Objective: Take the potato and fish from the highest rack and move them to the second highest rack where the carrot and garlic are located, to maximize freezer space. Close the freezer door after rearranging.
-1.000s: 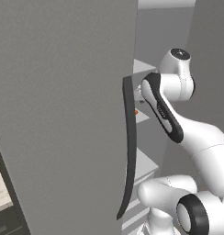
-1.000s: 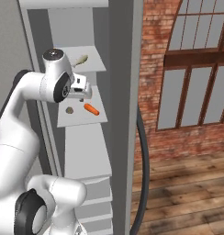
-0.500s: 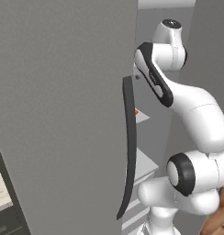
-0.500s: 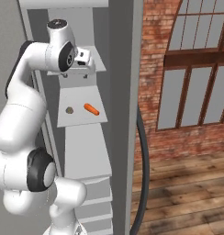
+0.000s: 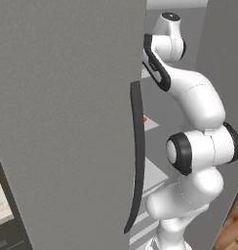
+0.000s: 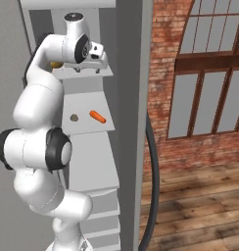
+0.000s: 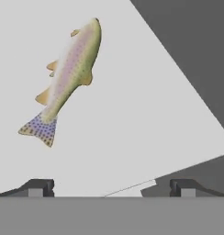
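Speckled fish (image 7: 68, 73) lies flat on the highest rack (image 7: 146, 119), ahead and left of the tool (image 7: 111, 187), long axis slanting across its line; fingers spread wide, nothing gripped.
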Motion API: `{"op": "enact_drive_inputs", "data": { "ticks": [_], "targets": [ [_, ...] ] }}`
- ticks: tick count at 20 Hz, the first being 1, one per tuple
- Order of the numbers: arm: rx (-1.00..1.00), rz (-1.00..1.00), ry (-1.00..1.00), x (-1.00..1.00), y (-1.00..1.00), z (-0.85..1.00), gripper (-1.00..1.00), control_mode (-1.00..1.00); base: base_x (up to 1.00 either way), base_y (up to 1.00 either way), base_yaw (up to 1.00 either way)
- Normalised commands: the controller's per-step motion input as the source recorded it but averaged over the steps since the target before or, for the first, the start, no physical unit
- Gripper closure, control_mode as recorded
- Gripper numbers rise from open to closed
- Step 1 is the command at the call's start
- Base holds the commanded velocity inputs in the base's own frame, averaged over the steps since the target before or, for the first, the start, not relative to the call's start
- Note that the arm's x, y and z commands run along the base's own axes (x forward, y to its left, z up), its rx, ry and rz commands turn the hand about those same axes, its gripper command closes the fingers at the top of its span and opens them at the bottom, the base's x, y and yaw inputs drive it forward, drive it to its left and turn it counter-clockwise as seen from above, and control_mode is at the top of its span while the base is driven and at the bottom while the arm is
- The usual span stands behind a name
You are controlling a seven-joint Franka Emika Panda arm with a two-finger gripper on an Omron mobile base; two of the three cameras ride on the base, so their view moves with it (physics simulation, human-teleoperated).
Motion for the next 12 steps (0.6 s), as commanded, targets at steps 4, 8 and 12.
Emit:
{"op": "enact_drive_inputs", "data": {
  "ticks": [4, 8, 12],
  "targets": [
    [0.00, 0.00, 0.00, 0.82, 0.20, 0.00, -1.00, -1.00, 0.00, 0.00, 0.00],
    [0.09, 0.00, 0.00, 0.74, 0.16, 0.00, -1.00, -1.00, 0.00, 0.00, 0.00],
    [0.15, -0.01, 0.00, 0.74, 0.12, 0.00, -1.00, -1.00, 0.00, 0.00, 0.00]
  ]
}}
